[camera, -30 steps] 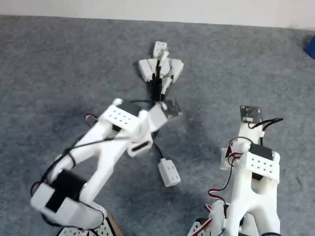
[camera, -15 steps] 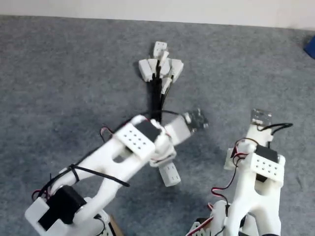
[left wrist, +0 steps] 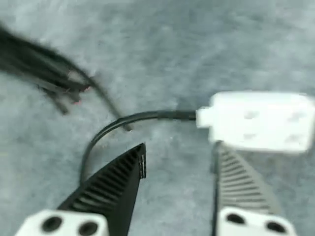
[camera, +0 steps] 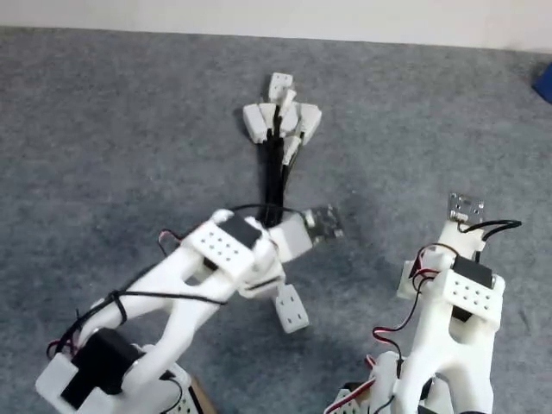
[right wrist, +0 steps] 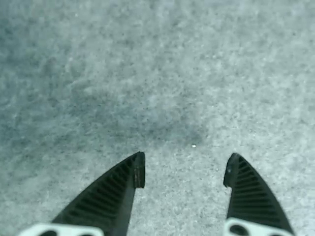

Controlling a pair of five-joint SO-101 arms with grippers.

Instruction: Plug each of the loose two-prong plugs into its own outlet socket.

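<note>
Your left jaws stand open, the white outlet socket on its black cord just beside one tip. Your right jaws gape over grey tabletop. The plug bundle lies well apart.

Everything rests on a grey, matt, rough-napped cloth covering — the outlet socket at lower centre looks smooth white plastic, the cords above it smooth black, and the fingers of the left gripper ribbed matt black plastic.
</note>
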